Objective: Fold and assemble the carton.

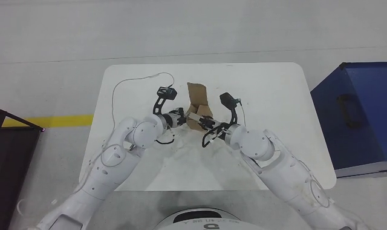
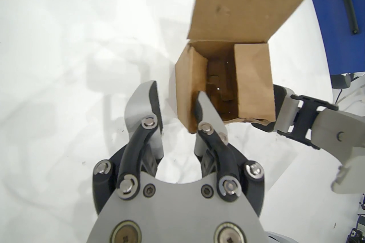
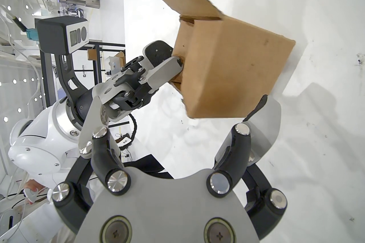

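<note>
A small brown carton [image 1: 198, 106] stands near the middle of the white table [image 1: 272, 97], its long lid flap raised and its mouth open. In the left wrist view the carton [image 2: 253, 84] shows a dark inside. My left gripper [image 2: 176, 90] is partly open and straddles one side wall, with one finger [image 2: 204, 110] inside the mouth and the other outside. From the right wrist view the left gripper [image 3: 168, 56] sits at that same wall. My right gripper [image 3: 182, 106] is open around the carton's [image 3: 233, 64] opposite lower corner, and one fingertip [image 3: 263, 104] touches its edge.
A blue bin [image 1: 354, 121] stands off the table's right side. A thin white cable [image 1: 130, 85] loops across the table's left part. A black frame [image 1: 15, 151] is on the floor at the left. Both arms meet at the table's centre.
</note>
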